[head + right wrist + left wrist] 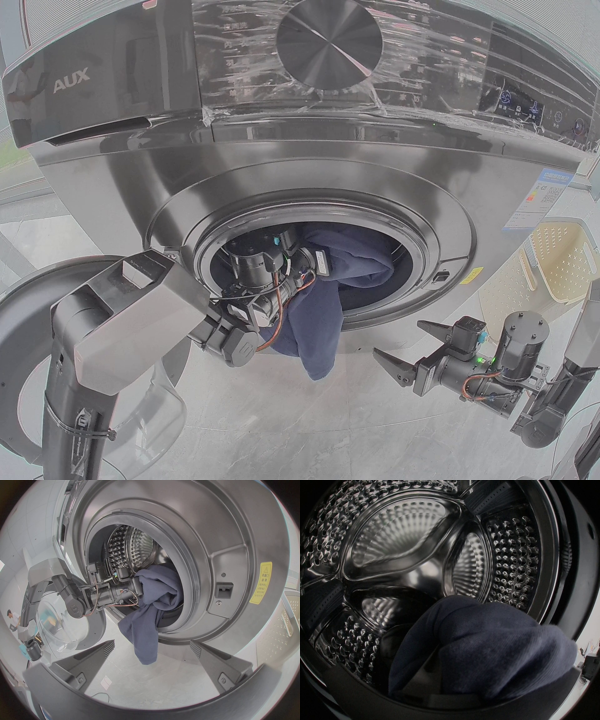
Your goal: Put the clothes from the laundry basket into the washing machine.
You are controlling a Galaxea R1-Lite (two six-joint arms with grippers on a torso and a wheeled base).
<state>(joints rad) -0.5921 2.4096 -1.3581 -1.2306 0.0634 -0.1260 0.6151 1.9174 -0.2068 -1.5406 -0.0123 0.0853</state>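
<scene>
A navy garment (325, 312) lies across the rim of the washing machine (300, 156) opening, part inside the drum (403, 542), part hanging down outside toward the floor. My left gripper (139, 584) sits in the opening, shut on the garment, whose folds bunch over its tip and hide the fingers. In the left wrist view the garment (493, 648) heaps up at the drum's mouth. My right gripper (406, 344) hangs open and empty below and to the right of the opening. The cream laundry basket (556, 262) stands at the far right.
The machine's round glass door (62, 627) is swung open on the left, beside my left arm. Pale tiled floor (312, 425) lies below the opening. The basket (281, 630) stands close against the machine's right side.
</scene>
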